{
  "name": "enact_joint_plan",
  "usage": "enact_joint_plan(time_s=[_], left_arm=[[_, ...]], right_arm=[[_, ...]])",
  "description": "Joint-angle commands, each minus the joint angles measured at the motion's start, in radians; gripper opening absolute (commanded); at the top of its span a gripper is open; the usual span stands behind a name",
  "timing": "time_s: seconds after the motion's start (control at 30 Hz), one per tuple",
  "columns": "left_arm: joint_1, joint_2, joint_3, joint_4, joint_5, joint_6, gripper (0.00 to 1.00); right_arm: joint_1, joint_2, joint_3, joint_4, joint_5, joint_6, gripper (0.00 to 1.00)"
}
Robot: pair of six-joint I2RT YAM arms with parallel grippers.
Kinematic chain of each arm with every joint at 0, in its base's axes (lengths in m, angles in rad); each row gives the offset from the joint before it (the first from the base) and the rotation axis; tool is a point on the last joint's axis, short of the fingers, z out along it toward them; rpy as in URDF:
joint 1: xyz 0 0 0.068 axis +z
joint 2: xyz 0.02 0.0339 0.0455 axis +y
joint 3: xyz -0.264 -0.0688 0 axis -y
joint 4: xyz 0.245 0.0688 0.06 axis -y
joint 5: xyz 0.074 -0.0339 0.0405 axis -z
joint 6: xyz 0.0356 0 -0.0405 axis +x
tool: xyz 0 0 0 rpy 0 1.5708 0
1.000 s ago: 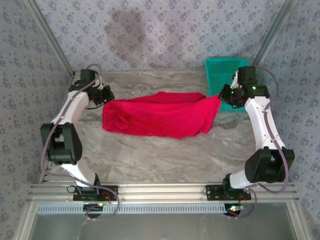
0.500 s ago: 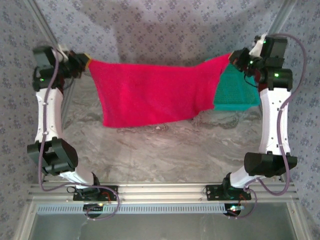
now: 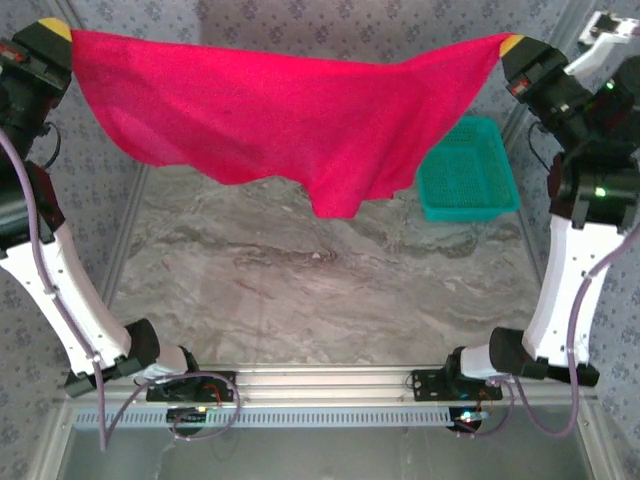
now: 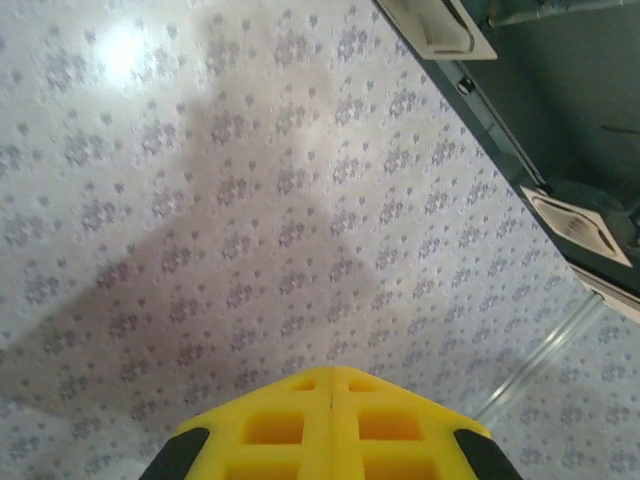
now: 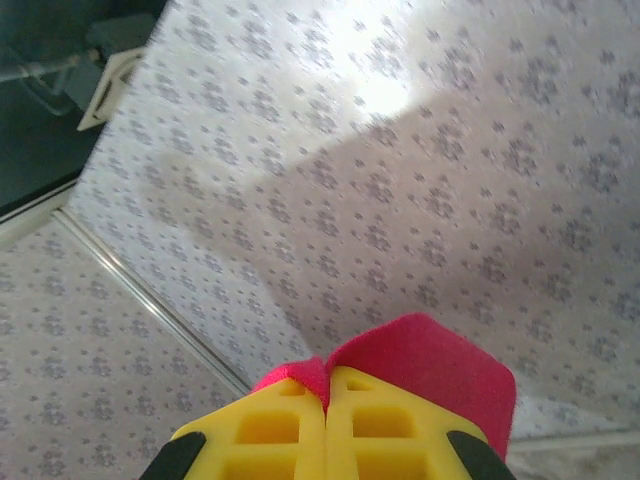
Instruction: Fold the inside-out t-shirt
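Red t-shirt (image 3: 290, 110) hangs stretched in mid-air, long axis left to right, lower edge sagging. Left gripper (image 3: 57, 30) and right gripper (image 3: 512, 46) each clamp an upper corner.

The bright red t-shirt (image 3: 290, 120) hangs spread wide in the air, its lower edge sagging to a point.

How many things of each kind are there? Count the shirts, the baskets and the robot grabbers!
Red t-shirt: 1
Teal basket: 1
Grippers with yellow fingers: 2, the left gripper and the right gripper, each holding a corner of the t-shirt up in the air
Total: 4
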State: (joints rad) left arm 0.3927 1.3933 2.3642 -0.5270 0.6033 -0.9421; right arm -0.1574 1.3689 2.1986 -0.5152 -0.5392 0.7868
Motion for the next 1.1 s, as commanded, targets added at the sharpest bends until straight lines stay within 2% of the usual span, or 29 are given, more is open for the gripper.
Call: enact_joint_plan(time_s=[0.0,0.17,0.3,0.4,0.5,0.6,0.67,0.7,0.77,0.8,0.83,0.87,0.93,1.0,1.07], left_arm=[[0.015,-0.028,0.008,-0.051,-0.100,0.058,0.00],[0.015,-0.016,-0.027,-0.060,-0.067,0.084,0.00],[-0.004,0.022,-0.218,0.030,-0.001,0.080,0.00],[-0.065,0.097,-0.309,0.034,-0.018,0.154,0.00],[-0.129,0.215,-0.313,-0.029,-0.051,0.240,0.00],[-0.185,0.341,-0.309,-0.084,-0.143,0.319,0.00],[-0.206,0.445,-0.263,-0.142,-0.228,0.361,0.01],[-0.212,0.514,-0.210,-0.206,-0.274,0.376,0.10],[-0.214,0.647,-0.068,-0.326,-0.323,0.391,0.26],[-0.214,0.715,0.026,-0.400,-0.355,0.396,0.38],[-0.217,0.771,0.113,-0.470,-0.377,0.402,0.47],[-0.222,0.814,0.186,-0.527,-0.397,0.404,0.50],[-0.250,0.853,0.270,-0.620,-0.464,0.404,0.50],[-0.294,0.821,0.223,-0.640,-0.504,0.410,0.50],[-0.356,0.735,0.065,-0.602,-0.512,0.414,0.50]], right_arm=[[-0.024,-0.056,0.041,0.051,0.023,-0.034,0.00],[-0.031,-0.016,0.050,0.027,0.047,-0.055,0.00],[-0.008,0.052,-0.013,0.055,0.052,-0.057,0.00],[0.029,0.124,-0.060,0.055,0.079,-0.086,0.00],[0.083,0.211,-0.103,0.048,0.119,-0.121,0.00],[0.134,0.318,-0.154,0.049,0.168,-0.125,0.00],[0.155,0.407,-0.154,0.040,0.193,-0.104,0.15],[0.165,0.458,-0.129,0.013,0.216,-0.093,0.21],[0.174,0.554,-0.030,-0.091,0.229,-0.080,0.44],[0.177,0.608,0.038,-0.166,0.238,-0.078,0.56],[0.181,0.652,0.100,-0.233,0.245,-0.077,0.63],[0.183,0.679,0.136,-0.276,0.250,-0.080,0.67],[0.199,0.687,0.145,-0.323,0.283,-0.110,0.68],[0.227,0.633,0.034,-0.291,0.291,-0.132,0.68],[0.263,0.546,-0.145,-0.220,0.287,-0.144,0.68]])
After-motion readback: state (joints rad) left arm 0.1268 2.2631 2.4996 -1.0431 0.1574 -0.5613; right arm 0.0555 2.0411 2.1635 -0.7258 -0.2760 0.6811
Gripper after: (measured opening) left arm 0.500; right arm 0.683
